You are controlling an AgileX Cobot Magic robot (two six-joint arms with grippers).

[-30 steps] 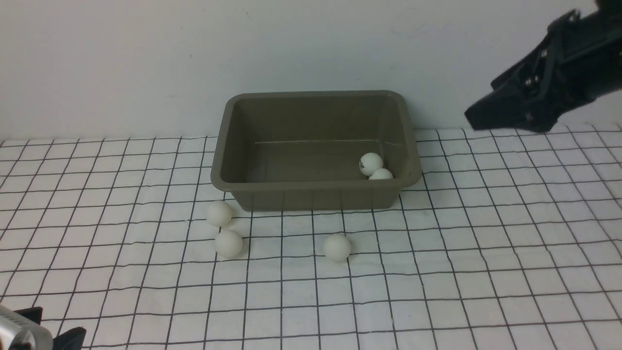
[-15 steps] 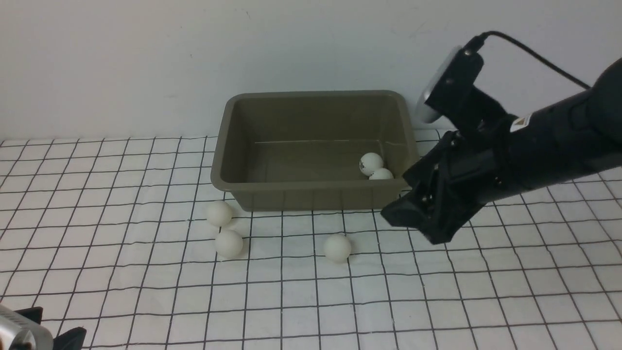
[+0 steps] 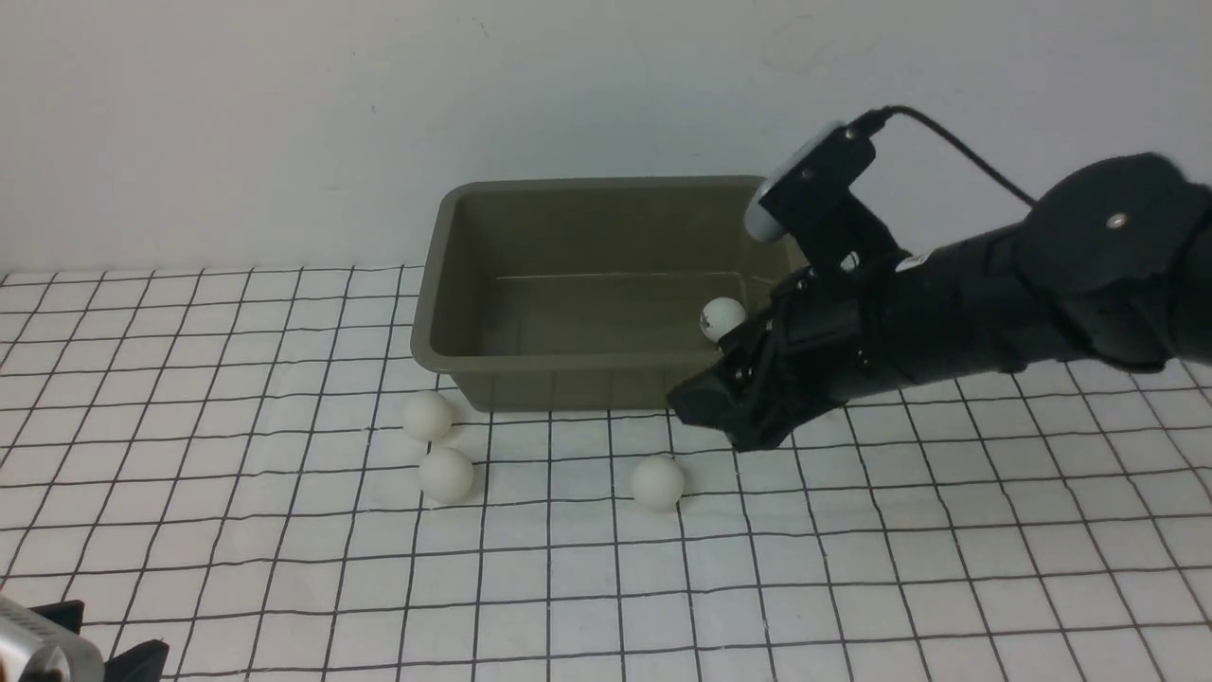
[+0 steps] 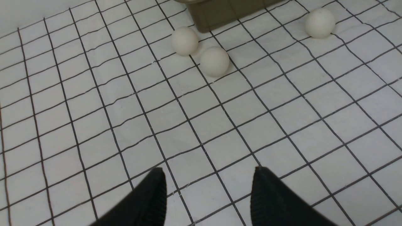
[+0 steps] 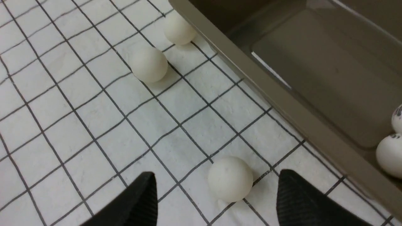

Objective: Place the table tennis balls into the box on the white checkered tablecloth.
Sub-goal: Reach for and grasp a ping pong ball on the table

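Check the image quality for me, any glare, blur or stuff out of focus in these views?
Front view: even light, the balls and box look sharp; no strong glare.
Left wrist view: the cloth is crisp, the claw fingers soft.
Right wrist view: pale sheen on the box floor, claw fingers blurry.

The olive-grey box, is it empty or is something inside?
Not empty. Two white table tennis balls show inside the olive-grey box: one by its wall, another beside it.
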